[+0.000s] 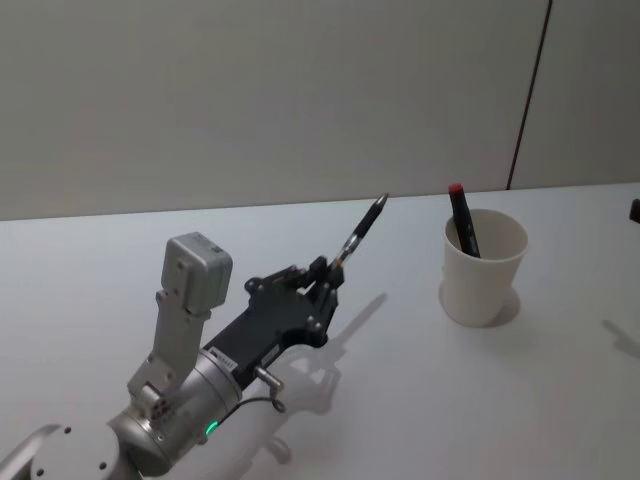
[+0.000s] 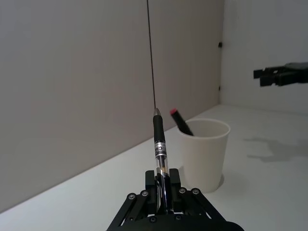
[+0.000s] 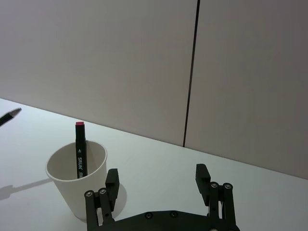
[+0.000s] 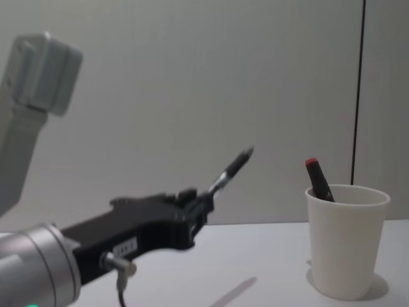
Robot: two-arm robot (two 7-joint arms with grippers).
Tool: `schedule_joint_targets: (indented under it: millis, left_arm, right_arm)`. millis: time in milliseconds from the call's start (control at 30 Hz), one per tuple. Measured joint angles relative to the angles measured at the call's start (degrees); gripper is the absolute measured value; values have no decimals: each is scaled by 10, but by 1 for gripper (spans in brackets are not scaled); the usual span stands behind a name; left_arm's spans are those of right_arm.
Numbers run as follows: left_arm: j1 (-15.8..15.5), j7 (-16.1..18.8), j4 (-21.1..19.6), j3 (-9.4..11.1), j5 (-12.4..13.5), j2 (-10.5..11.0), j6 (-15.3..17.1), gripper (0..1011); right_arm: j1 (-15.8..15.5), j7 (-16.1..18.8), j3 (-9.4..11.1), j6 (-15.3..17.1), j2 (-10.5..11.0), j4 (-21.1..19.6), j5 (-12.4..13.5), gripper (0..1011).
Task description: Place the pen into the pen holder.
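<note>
Black pen (image 1: 362,232) sat clamped in my left gripper (image 1: 328,272), mid-carry, left of the cup (image 1: 480,292); next it needed centring over the rim. My right gripper (image 3: 157,174) waited wide open at the right.

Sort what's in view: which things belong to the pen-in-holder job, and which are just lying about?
Job:
- pen, held up in the shut left claw
- cup, the white holder

Lying about:
- red-capped marker, standing in the cup
- right claw, open and idle near the cup
</note>
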Motion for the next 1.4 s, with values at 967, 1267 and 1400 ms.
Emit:
schedule_joint_targets:
  millis: [967, 1267, 1400]
  left_arm:
    - [-109, -247, 89, -9, -78, -70, -187, 169]
    - [-124, -276, 101, -10, -88, -80, -204, 170]
    - [-128, -284, 104, -10, -91, -83, -209, 169]
  right_arm:
    - [15, 22, -12, 0, -8, 15, -3, 1002]
    - [36, 60, -25, -12, -21, 10, 20, 1002]
    - [49, 83, -31, -19, -29, 4, 36, 1002]
